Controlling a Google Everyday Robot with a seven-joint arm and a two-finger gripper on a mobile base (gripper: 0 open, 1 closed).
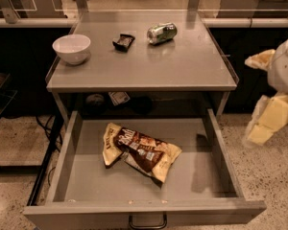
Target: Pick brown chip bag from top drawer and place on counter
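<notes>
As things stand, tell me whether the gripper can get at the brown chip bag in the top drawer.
Probably yes: the top drawer stands open, the brown chip bag lies uncovered in it, and the gripper hangs outside its right wall.

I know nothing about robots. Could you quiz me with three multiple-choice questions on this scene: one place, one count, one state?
1. Where is the brown chip bag? A on the counter; B in the top drawer; C on the floor.
2. How many things lie on the counter? A three; B one; C five.
3. The top drawer is: A shut; B taken out; C pulled open.
Answers: B, it lies in the drawer, the gripper off to the drawer's right; A, white bowl, black wrapper, crushed can; C, its inside shows.
</notes>
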